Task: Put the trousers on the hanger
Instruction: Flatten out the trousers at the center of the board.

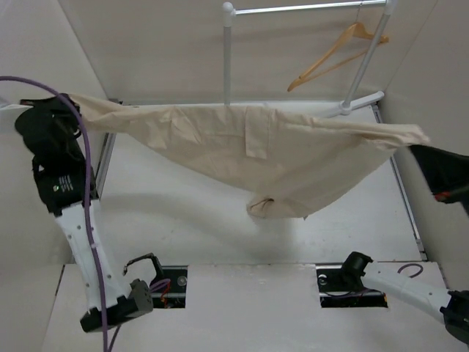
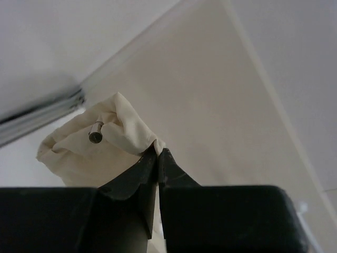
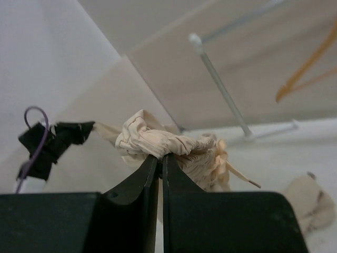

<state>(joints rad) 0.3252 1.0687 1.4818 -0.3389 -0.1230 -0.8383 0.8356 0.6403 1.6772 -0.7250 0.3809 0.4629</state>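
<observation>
Nearest to the lens on my left side, my left gripper [image 2: 158, 153] is clamping its jaws tight on a bunched corner of the trousers [image 1: 242, 147], up over the tabletop's left edge near the far-left corner. From there the cloth is stretching rightward, its long axis running parallel to the far edge, sagging in the middle with a folded part dangling above the table's centre. Beyond it, toward the far-right corner, the hanger [image 1: 337, 55] is hanging tilted from the white garment rail [image 1: 308, 9], so it is lying behind the trousers and higher than my hold. Over the right edge, my right gripper [image 3: 159, 156] is squeezing shut on a wrinkled wad of the other end, and I am judging this arm the nearer one to the hanger. From above, the right gripper is being cut off by the frame edge, the hanger's hook is too thin to trace, and I am unable to tell which end is the waistband.
</observation>
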